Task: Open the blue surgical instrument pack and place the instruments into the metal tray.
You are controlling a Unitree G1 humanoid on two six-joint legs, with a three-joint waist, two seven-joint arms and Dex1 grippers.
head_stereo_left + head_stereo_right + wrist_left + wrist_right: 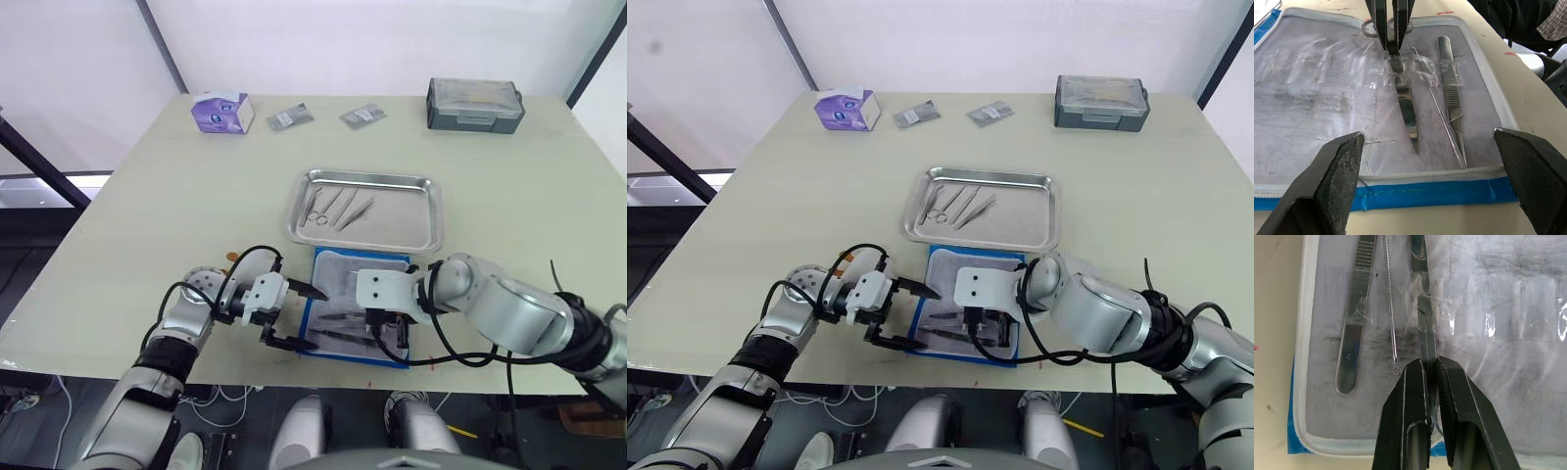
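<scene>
table (147, 196) held all | tray (426, 211) lay mid-table with 4 tools (338, 209) inside | pack (338, 266) lay open just near side of tray, 3 tools left under its clear straps | right gripper (1429, 363) pinched scissors (1422, 308) at the handle | left gripper (299, 315) gaped wide at pack's left edge, empty
</scene>
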